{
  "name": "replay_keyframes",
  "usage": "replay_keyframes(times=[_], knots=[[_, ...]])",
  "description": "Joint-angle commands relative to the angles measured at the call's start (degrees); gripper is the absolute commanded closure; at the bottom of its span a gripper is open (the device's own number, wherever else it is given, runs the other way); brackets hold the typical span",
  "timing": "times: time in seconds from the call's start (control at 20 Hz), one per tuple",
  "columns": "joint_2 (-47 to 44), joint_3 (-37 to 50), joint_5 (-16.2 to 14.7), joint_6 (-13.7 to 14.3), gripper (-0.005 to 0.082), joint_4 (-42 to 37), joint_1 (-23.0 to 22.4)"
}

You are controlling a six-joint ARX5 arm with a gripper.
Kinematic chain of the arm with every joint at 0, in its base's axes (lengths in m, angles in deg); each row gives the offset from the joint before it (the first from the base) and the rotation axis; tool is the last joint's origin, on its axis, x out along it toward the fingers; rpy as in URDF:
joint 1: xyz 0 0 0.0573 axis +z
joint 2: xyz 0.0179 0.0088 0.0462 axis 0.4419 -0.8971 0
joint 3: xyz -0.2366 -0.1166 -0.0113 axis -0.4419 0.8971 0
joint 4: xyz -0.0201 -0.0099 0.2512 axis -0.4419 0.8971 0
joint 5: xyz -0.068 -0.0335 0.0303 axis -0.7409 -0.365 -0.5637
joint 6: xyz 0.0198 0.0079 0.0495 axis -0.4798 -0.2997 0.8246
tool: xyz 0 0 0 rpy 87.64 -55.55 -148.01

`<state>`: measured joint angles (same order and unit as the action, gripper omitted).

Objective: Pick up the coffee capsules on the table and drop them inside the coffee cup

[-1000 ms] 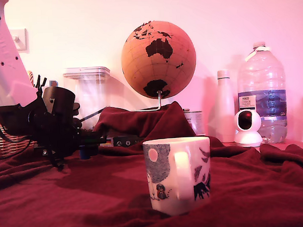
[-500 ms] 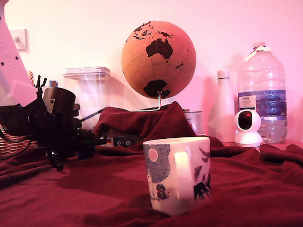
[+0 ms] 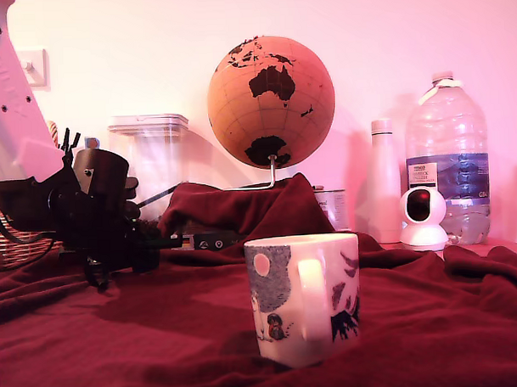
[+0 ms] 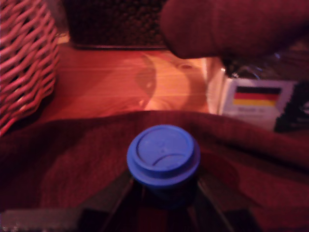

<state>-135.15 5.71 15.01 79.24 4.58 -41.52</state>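
Compared with 1 second ago, the gripper [image 3: 146, 248] sits no lower over the red cloth [image 3: 161, 333], and the blue capsule, then visible below it, is now masked in the exterior view. Wrist view: the capsule [image 4: 163, 154] stands between the 2 dark fingers [image 4: 113, 195], which converge on its body from either side; the jaws appear closed on it, narrowly apart by the capsule's own width. Step in hand, as judged: the grasp, with lifting not yet begun. Next move calls for raising the capsule clear of the cloth folds and carrying it toward the exterior view's right to the mug [image 3: 303, 298], which stands well apart, upright, mouth open. A wicker basket [image 4: 24, 63] lies near the gripper.
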Motion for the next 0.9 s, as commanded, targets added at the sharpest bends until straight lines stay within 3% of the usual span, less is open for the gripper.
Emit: replay_keyframes(times=[0.0,0.4,0.6,0.85], knots=[[-1.95,-0.35,-0.57,1.46,0.0615,-0.63,-0.22],[0.83,-0.33,-4.13,2.91,0.0615,4.63,-0.26],[3.06,-0.28,-8.02,2.84,0.0615,7.23,-0.26],[5.57,1.22,-10.56,2.89,0.0615,9.49,-0.68]])
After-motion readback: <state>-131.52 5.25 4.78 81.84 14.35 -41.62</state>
